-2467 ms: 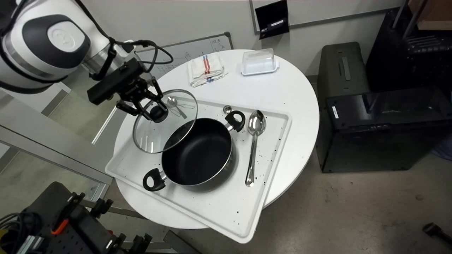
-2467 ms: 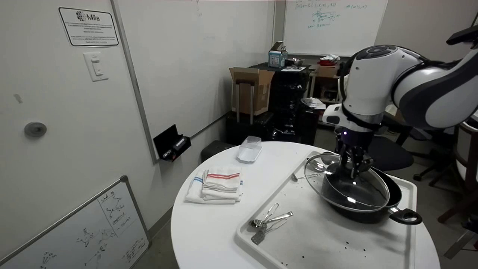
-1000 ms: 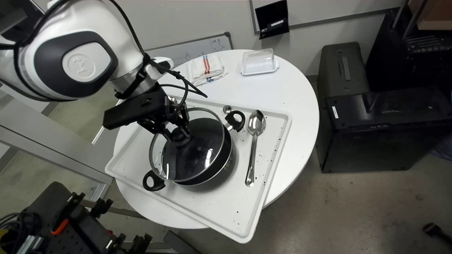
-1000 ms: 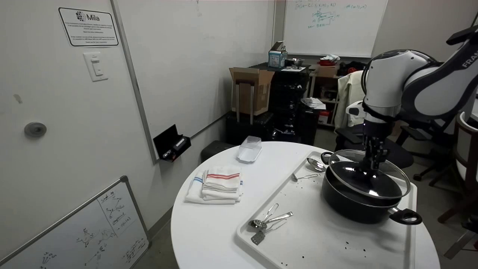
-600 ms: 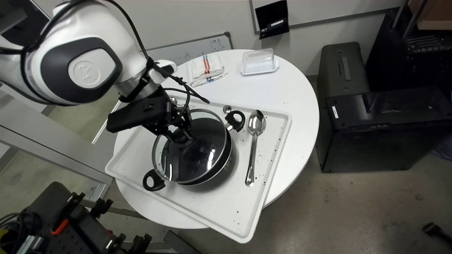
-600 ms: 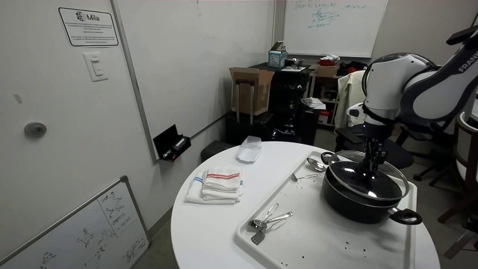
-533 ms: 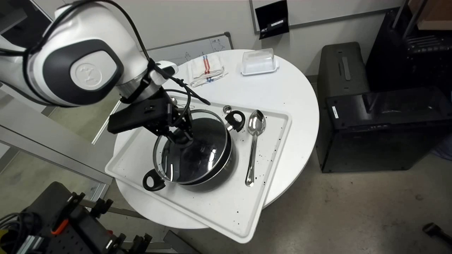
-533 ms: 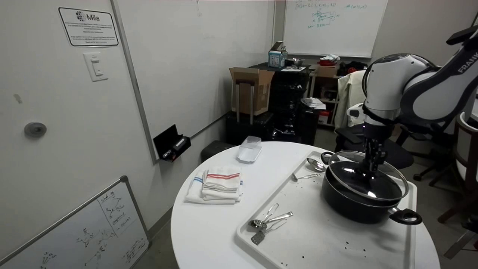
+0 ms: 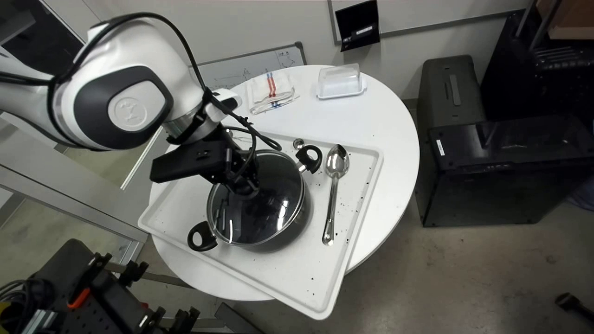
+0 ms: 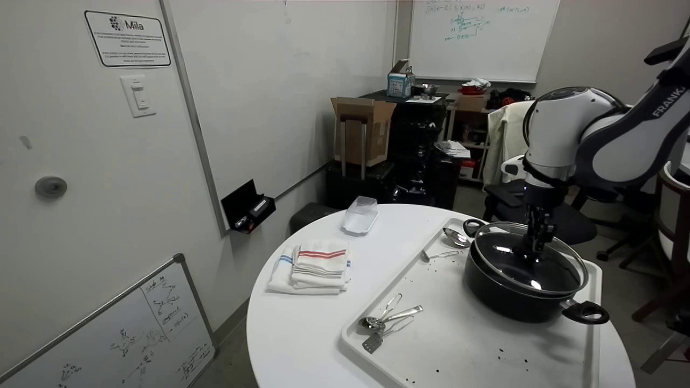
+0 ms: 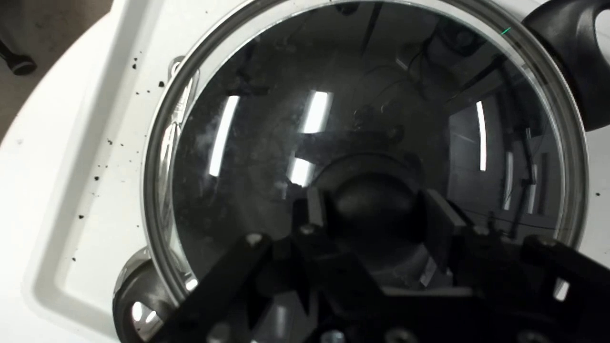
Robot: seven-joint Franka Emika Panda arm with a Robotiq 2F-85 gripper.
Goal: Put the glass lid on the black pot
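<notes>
The glass lid (image 9: pixel 264 218), a clear disc with a metal rim, is over the black pot (image 9: pixel 297 227) in both exterior views. My gripper (image 9: pixel 243 185) points down and is shut on the lid's dark knob. In the wrist view the gripper (image 11: pixel 376 207) has the knob between its pads, and the lid (image 11: pixel 267 143) covers most of the pot's mouth. In an exterior view the lid (image 10: pixel 558 267) lies at or just above the rim of the pot (image 10: pixel 501 296), slightly off centre; I cannot tell whether it touches all round. The pot's side handles stick out.
The pot stands on a white tray (image 9: pixel 320 297) on a round white table (image 9: pixel 394 139). A large silver spoon (image 9: pixel 332 199) lies beside the pot. Small utensils (image 10: pixel 385 323) lie at a tray corner. Folded towels (image 10: pixel 321 267) and a clear-lidded dish (image 10: pixel 360 215) stand on the table.
The gripper has carried the lid from beside the pot to over it. In the last half second both have moved down, and the gap between lid and pot rim has narrowed.
</notes>
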